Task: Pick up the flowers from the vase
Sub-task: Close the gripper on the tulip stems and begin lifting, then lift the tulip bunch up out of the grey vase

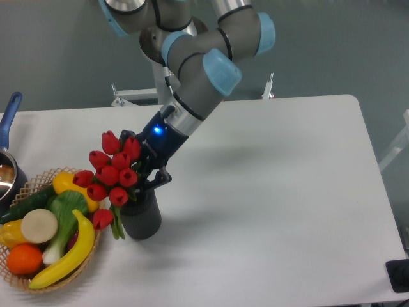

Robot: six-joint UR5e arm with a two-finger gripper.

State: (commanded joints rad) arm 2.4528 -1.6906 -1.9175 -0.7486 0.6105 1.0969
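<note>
The flowers (114, 174), a tied bunch of red tulip buds with green stems, stand in the dark grey vase (142, 219) and lean left toward the basket. One bud hangs low beside the vase. My gripper (144, 160) reaches down from the upper right to the bunch, just above the vase's mouth. One dark finger (159, 178) shows at the lower right of the buds, and the other (128, 136) shows behind the top buds. The jaws stand apart, on either side of the bunch. The buds hide the fingertips.
A woven basket (25, 189) of toy fruit and vegetables, with a banana (64, 257) and an orange (24, 258), sits right next to the vase on the left. A pot with a blue handle (9, 115) stands at the left edge. The table's front edge is close below.
</note>
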